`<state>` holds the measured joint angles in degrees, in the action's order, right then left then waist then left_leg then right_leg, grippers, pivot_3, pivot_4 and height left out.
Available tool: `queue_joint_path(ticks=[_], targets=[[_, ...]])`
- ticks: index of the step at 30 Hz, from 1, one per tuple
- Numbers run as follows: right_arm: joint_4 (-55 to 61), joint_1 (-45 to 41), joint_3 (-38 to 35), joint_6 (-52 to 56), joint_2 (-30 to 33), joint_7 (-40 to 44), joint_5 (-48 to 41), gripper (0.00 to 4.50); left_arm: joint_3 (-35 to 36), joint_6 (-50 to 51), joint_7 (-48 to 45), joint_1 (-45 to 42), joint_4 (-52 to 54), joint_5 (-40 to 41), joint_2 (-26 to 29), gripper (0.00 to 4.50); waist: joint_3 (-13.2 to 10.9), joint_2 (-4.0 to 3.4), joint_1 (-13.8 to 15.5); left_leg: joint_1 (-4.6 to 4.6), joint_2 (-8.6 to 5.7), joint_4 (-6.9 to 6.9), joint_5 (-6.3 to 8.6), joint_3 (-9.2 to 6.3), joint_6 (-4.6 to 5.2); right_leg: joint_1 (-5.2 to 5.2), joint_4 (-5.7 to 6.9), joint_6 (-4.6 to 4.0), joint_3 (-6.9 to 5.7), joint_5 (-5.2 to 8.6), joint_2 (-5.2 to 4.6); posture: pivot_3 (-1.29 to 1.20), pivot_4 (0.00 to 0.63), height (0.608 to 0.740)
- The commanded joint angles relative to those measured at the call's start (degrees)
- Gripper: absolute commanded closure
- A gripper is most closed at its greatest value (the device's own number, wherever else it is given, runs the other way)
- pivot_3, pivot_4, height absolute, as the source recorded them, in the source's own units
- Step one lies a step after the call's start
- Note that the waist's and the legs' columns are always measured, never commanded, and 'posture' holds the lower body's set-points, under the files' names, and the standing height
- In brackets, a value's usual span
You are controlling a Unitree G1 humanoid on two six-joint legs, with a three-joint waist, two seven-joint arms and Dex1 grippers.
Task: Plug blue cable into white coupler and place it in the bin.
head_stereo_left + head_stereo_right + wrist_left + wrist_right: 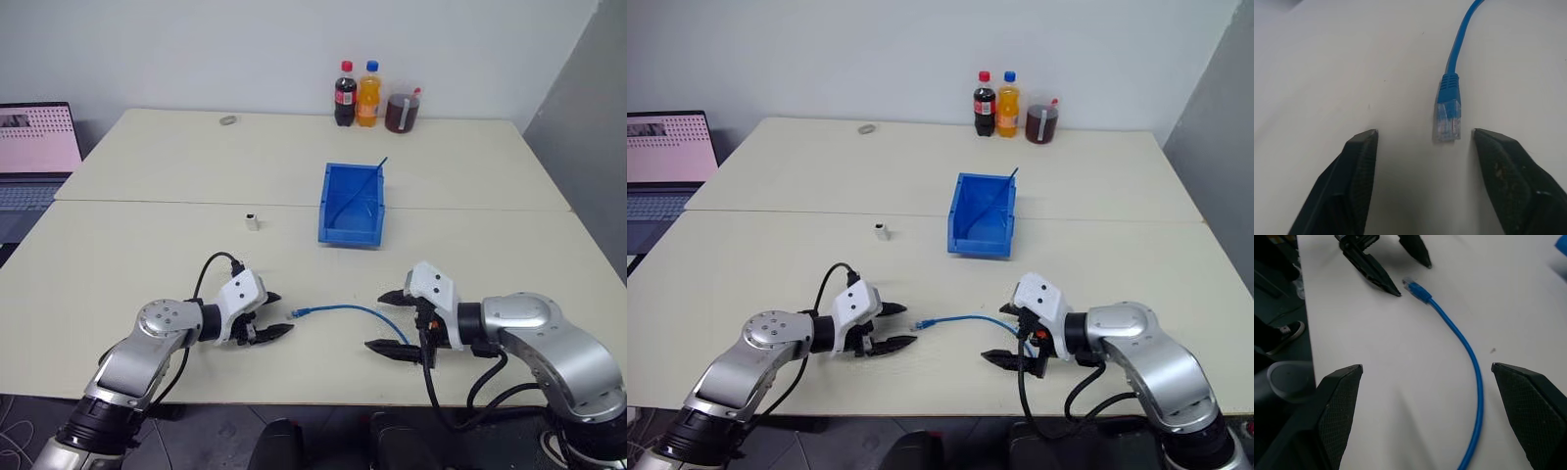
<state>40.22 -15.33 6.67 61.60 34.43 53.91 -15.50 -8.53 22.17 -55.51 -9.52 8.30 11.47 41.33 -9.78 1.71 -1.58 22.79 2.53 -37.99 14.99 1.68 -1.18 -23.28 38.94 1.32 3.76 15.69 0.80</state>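
The blue cable (345,308) lies curved on the table's near side between my two grippers. Its clear plug (1448,117) points at my left gripper (284,313), which is open, with the plug lying just between its fingertips and touching neither. My right gripper (375,321) is wide open around the cable's other end, without gripping it; the right wrist view shows the cable (1469,352) running away from it to the left gripper (1413,280). The white coupler (253,221) stands alone farther back on the table. Right of it is the blue bin (348,233).
Two bottles (357,95) and a dark jar (402,113) stand at the table's far edge. A small ring-shaped object (228,120) lies far back left. An open laptop (34,157) sits off the left side. A thin dark strand (378,170) leans in the bin.
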Motion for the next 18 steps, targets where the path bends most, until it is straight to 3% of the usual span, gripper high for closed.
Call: queue_joint_path(ticks=[1,10,18], targets=[[1.9,0.0,-2.1,-0.7,1.2,-2.5,-2.1,0.00,-4.5,1.5,-0.2,1.9,-1.0,-1.7,-1.5,2.19,0.0,0.00,0.1,0.00,0.00,0.00,0.00,-0.02,0.00,0.00,0.00,0.00,-0.01,0.00,0.00,0.00,0.150,0.740],[2.2,1.2,-3.5,-2.0,1.8,-5.8,-6.6,0.00,-4.1,1.0,-0.6,3.2,-2.0,-2.1,-1.3,4.22,0.1,-0.02,0.0,-0.03,0.03,0.01,0.00,-0.01,0.00,0.01,0.01,0.00,0.03,0.00,0.02,0.00,0.150,0.740],[2.5,4.2,-9.7,-2.1,-5.4,-9.8,-16.2,0.00,1.8,1.6,-0.6,0.0,0.1,5.1,-4.6,4.28,0.1,-0.01,0.0,0.00,0.06,0.01,0.00,-0.04,0.01,0.01,0.01,0.01,0.02,0.00,0.04,0.00,0.150,0.740]])
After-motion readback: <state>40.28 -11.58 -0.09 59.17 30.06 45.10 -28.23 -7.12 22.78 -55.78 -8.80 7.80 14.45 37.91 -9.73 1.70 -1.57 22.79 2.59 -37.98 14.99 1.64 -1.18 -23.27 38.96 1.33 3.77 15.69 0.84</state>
